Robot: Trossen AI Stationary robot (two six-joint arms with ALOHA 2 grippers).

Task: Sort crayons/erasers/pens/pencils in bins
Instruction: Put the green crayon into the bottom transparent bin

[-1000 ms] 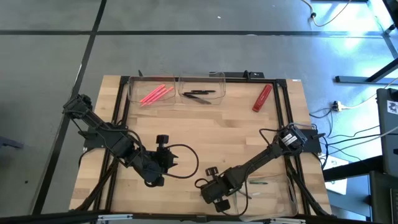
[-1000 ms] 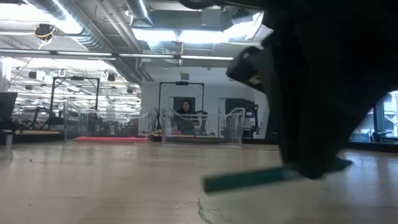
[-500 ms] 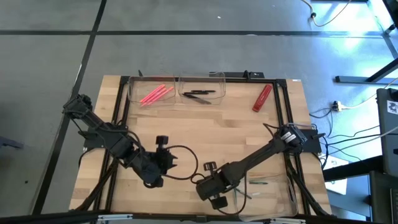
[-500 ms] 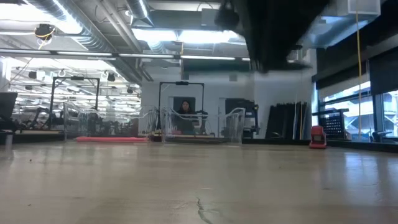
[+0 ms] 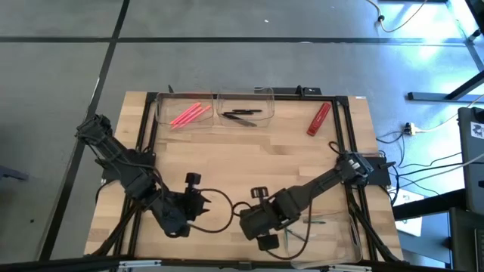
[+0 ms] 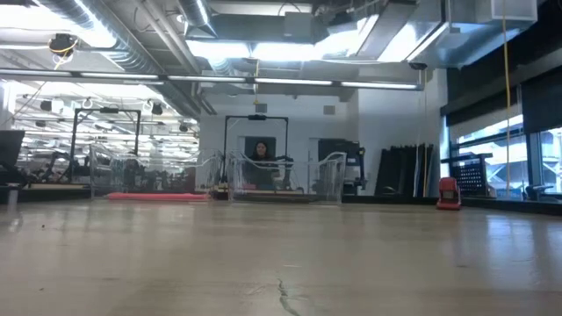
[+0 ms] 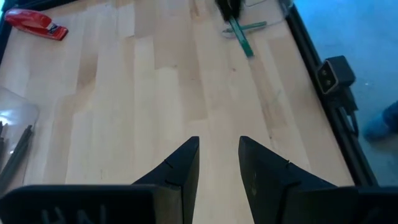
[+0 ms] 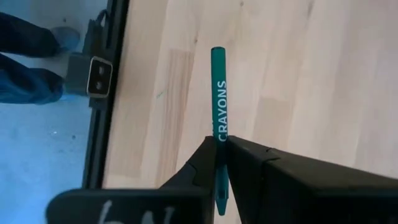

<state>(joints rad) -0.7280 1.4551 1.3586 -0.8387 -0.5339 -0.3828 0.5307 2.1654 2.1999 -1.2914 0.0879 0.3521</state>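
1. Lifted clear of the low camera's sight since a second ago, the right end effector [image 8: 217,163] now hangs over the near part of the surface [image 5: 249,147], at about six o'clock in the overhead view, clenched on a teal crayon [image 8: 219,109].
2. Left end effector [image 7: 217,163] has drawn back toward seven o'clock and waits with fingers parted, holding nothing.
3. Risk, as judged here: the crayon is pinched near its middle, with a good length jutting past the fingertips on both sides, so a quick swing could tilt it or let it slip before it reaches a bin.
4. More teal sticks [image 5: 314,221] lie in the near bin [image 5: 354,230] at about five o'clock, just beside the right end effector.
5. Pink sticks [image 5: 189,114] and black sticks [image 5: 242,115] rest in the two far bins at eleven and twelve o'clock.
6. One red stapler [image 5: 318,119] lies loose at one o'clock.
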